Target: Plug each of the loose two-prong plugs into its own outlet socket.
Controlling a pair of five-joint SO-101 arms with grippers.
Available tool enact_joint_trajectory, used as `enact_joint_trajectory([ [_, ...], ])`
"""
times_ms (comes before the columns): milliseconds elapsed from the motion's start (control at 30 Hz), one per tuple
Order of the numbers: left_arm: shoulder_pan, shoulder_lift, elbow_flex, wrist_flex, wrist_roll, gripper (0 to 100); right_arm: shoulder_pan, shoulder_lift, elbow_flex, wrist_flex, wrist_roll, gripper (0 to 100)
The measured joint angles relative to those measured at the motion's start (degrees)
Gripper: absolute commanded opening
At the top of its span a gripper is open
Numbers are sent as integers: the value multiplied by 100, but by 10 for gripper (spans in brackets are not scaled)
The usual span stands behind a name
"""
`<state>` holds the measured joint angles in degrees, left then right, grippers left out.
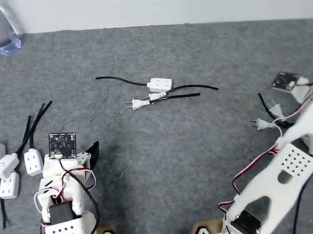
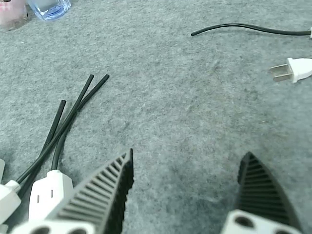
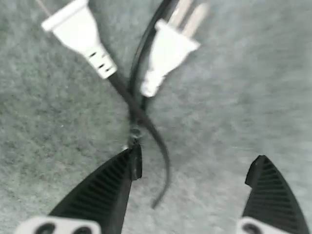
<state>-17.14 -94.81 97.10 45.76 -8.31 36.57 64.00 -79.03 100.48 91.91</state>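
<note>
My left gripper [image 2: 187, 170] is open over bare carpet. Beside one finger lies a white outlet socket [image 2: 48, 192] with black cords [image 2: 73, 114]. A loose white plug [image 2: 292, 69] lies farther off. In the high view, several white sockets [image 1: 33, 161] lie at the left edge, next to my left arm [image 1: 64, 202]. At the centre, one socket [image 1: 159, 85] has two loose plugs [image 1: 138, 103] beside it. My right gripper [image 3: 195, 168] is open just short of two white plugs [image 3: 80, 31] [image 3: 168, 48] whose black cords [image 3: 141, 117] cross. These plugs [image 1: 262, 124] lie at the right.
Grey carpet [image 1: 173, 157] covers the table. A clear glass [image 1: 2, 35] stands at the back left corner. My right arm [image 1: 282, 174] slants across the front right. A white wall runs along the back edge.
</note>
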Motion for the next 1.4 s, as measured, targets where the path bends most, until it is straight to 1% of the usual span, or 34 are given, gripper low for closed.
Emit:
enact_joint_trajectory([
  [100, 0, 0, 0, 0, 0, 323, -431, -343, 0, 0, -492, 329],
  [200, 0, 0, 0, 0, 0, 323, -1090, -633, 0, 0, -1143, 329],
  [433, 0, 0, 0, 0, 0, 323, -3015, -747, 0, -79, -2391, 329],
  [567, 0, 0, 0, 0, 0, 323, -3719, -325, -9, -879, -3262, 329],
  [633, 0, 0, 0, 0, 0, 323, -3895, 0, -9, -1336, -3525, 329],
  [700, 0, 0, 0, 0, 0, 323, -4026, 281, -9, -1670, -3613, 329],
  [867, 0, 0, 0, 0, 0, 323, -4343, 774, 0, -2242, -3657, 329],
  [967, 0, 0, 0, 0, 0, 323, -4378, 888, 0, -2497, -3666, 329],
  [1267, 0, 0, 0, 0, 0, 323, -4431, 923, 0, -2576, -3675, 331],
  [1400, 0, 0, 0, 0, 0, 323, -4413, 923, 0, -2312, -3675, 332],
])
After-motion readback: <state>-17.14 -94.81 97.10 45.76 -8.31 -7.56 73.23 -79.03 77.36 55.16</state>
